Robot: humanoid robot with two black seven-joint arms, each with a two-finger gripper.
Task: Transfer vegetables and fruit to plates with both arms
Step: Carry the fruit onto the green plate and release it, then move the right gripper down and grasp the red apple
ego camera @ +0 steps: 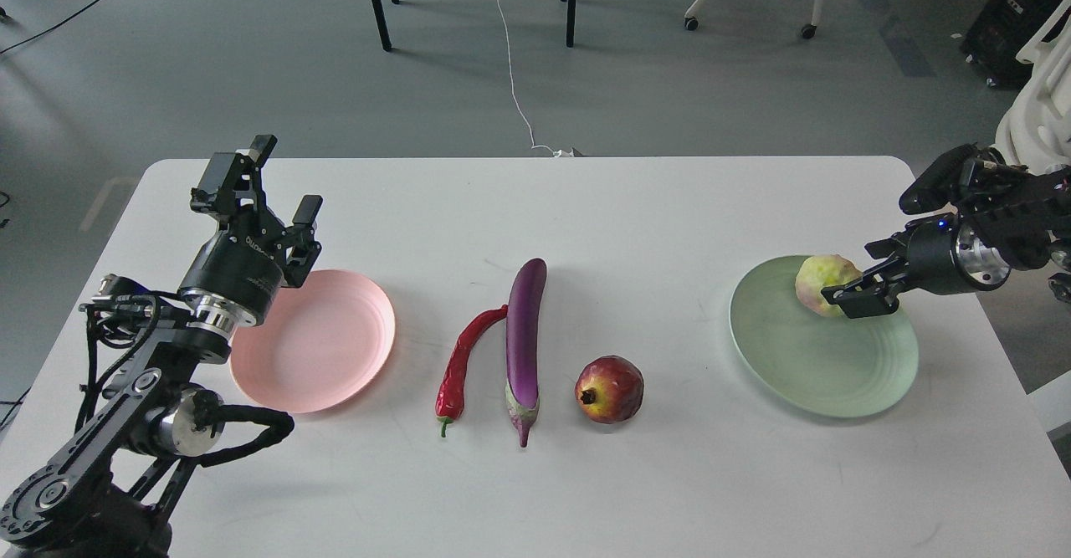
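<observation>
The pale green-yellow fruit (822, 282) lies on the far part of the pale green plate (824, 366) at the right. My right gripper (855, 275) is just right of it, jaws spread, with the lower finger (849, 299) against the fruit's near side. The pink plate (322, 349) at the left holds nothing. My left gripper (282, 177) is open and empty, raised over the plate's far left rim. The red chili pepper (460, 361), purple eggplant (525, 336) and dark-red pomegranate (609, 388) lie side by side mid-table.
The white table (636, 215) ends just right of the green plate. Beyond its far edge are grey floor, black table legs (376, 2), a white cable (512, 64) and chair castors.
</observation>
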